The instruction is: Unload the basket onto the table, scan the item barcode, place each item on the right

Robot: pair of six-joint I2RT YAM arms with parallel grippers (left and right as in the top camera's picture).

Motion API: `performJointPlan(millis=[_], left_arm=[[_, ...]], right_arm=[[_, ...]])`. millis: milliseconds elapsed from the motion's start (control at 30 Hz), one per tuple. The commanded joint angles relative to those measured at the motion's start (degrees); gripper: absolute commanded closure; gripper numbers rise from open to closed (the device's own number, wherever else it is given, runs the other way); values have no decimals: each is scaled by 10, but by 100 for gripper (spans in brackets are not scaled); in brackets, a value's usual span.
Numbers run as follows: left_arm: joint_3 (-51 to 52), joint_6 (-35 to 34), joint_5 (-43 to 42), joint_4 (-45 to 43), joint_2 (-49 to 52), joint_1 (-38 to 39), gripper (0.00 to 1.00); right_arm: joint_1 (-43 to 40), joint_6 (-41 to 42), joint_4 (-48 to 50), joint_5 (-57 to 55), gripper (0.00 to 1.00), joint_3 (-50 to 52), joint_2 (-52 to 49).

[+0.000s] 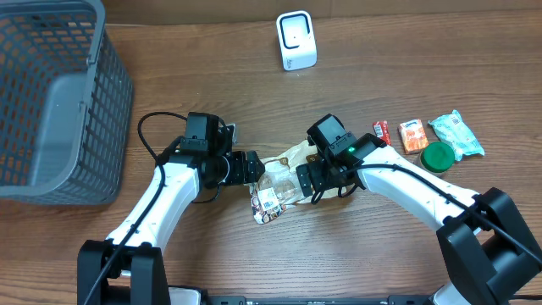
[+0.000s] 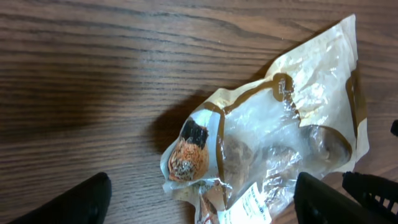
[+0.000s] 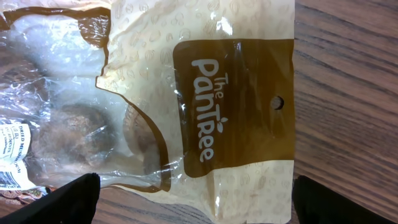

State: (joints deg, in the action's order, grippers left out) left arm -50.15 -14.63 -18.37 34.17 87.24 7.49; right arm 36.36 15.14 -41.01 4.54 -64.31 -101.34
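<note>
The item is a clear and beige snack bag (image 1: 284, 180) with a brown "The PanTree" panel (image 3: 230, 106), lying flat on the wooden table between both arms. Its white printed label (image 1: 267, 206) sits at the near end and also shows in the left wrist view (image 2: 249, 208). My left gripper (image 1: 257, 168) is open, and its fingers (image 2: 87, 199) straddle the label end of the bag (image 2: 273, 143) without pressing it. My right gripper (image 1: 310, 180) is open too, its jaws spread wide on either side of the bag's beige header edge (image 3: 249, 193). A white scanner (image 1: 296, 41) stands upright at the back.
A grey mesh basket (image 1: 51, 102) fills the far left. To the right lie a red packet (image 1: 382, 132), an orange packet (image 1: 412, 135), a green lid (image 1: 438, 156) and a teal-and-white packet (image 1: 457, 134).
</note>
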Motion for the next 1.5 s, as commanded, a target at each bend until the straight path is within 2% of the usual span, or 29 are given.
performJointPlan(millis=[0, 400, 600, 1233, 1467], left_arm=[[14, -11, 5, -6, -3, 9, 17], [78, -49, 6, -83, -3, 37, 20], [78, -49, 8, -96, -3, 37, 32], [78, -59, -9, -51, -3, 38, 27], [78, -59, -5, -47, -3, 38, 28]], right_arm=[[-1, -2, 4, 3, 0, 2, -4], [-1, -2, 4, 3, 0, 2, -4], [-1, -2, 4, 3, 0, 2, -4], [-1, 1, 16, 11, 0, 2, -5], [-1, 48, 12, 12, 0, 2, -5]])
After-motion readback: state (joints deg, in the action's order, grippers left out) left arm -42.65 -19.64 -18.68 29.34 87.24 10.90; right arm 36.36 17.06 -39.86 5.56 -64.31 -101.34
